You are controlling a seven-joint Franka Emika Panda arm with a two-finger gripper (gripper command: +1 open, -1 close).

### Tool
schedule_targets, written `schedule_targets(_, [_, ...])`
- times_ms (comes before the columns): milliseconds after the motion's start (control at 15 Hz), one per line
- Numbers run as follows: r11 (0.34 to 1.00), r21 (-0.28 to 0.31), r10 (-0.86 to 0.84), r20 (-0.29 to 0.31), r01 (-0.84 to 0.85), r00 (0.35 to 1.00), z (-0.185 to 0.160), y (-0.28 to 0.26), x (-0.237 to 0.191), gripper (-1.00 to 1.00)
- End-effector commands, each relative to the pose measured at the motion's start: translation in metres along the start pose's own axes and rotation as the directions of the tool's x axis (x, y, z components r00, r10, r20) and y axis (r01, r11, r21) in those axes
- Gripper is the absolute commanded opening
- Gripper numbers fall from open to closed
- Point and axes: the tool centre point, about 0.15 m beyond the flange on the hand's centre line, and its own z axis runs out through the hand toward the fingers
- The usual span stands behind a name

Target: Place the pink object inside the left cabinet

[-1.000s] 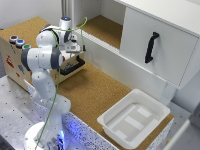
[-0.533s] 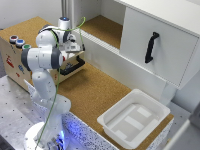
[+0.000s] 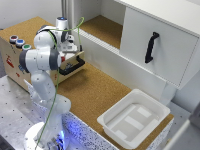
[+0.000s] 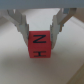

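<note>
The arm shifts slightly to the left between the earlier exterior pictures and this one: it keeps nearly the same crouched pose over the wooden box.

In the wrist view the gripper (image 4: 39, 31) has its two fingers (image 4: 21, 22) set on either side of the pink object (image 4: 39, 44), a reddish-pink cube with black letter-like marks on its face. The pads touch its upper side edges, so the jaws are clamped on it. A pale blurred surface shows beneath the cube; whether the cube rests on it or hangs clear cannot be told.

In the exterior view the gripper (image 3: 71, 48) sits low beside the wooden drawer box (image 3: 15, 62), just above its black handle (image 3: 73, 66), and the cube itself is partly visible as a red patch beside the arm. Coloured buttons (image 3: 19, 42) sit on the box's front face. The left cabinet (image 3: 102, 27), white-walled with a cork floor, stands open behind the arm, toward the exterior view's right. Next to it is the white door (image 3: 155, 50) with a black handle. A white tray (image 3: 156, 111) lies on the cork table (image 3: 95, 92), well apart from the gripper.
</note>
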Motion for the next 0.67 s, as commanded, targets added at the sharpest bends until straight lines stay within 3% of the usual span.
schedule_targets(0, [0.970, -0.105, 0.195, -0.202, -0.219, 0.960, -0.060, 0.027, 0.019, -1.00])
schedule_targets(133, [0.917, -0.115, 0.337, -0.291, -0.382, 0.895, -0.087, 0.055, 0.035, -1.00])
schedule_targets(267, [0.856, -0.116, 0.444, -0.334, -0.504, 0.831, -0.105, 0.081, 0.049, -1.00])
schedule_targets(400, [0.773, -0.070, 0.558, -0.400, -0.631, 0.727, -0.119, 0.109, 0.062, -1.00])
schedule_targets(533, [0.682, -0.087, 0.618, -0.461, -0.726, 0.636, -0.132, 0.129, 0.079, -1.00])
schedule_targets(600, [0.656, -0.068, 0.634, -0.489, -0.752, 0.598, -0.141, 0.141, 0.088, -1.00])
